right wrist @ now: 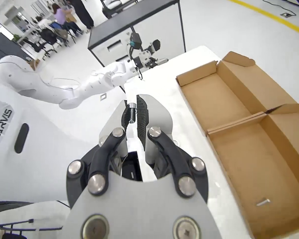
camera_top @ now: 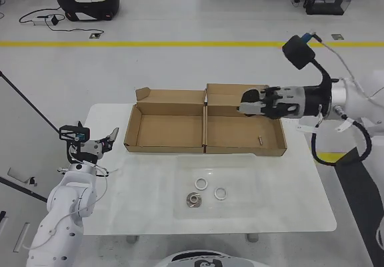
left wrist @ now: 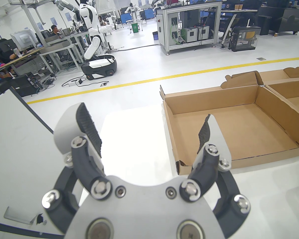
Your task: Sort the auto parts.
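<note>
My right gripper (right wrist: 132, 111) is shut on a small threaded bolt (right wrist: 132, 114), held above the right cardboard box (camera_top: 275, 148); from above it hangs (camera_top: 247, 105) over that box's far side. One bolt (camera_top: 260, 140) lies inside the right box, also seen as the bolt (right wrist: 262, 202) on the box floor. The left cardboard box (camera_top: 133, 130) holds nothing. In a clear tray on the white table (camera_top: 299, 193) sit two white rings (camera_top: 201, 183) (camera_top: 221, 193) and a metal flanged part (camera_top: 193, 199). My left gripper (left wrist: 149, 128) stands open at the table's left edge (camera_top: 100, 141), beside the left box (left wrist: 239, 130).
A black-framed stand (camera_top: 5, 120) is left of the table. The box flaps (camera_top: 169, 97) stand up along the far side. Bare table lies in front of and right of the clear tray.
</note>
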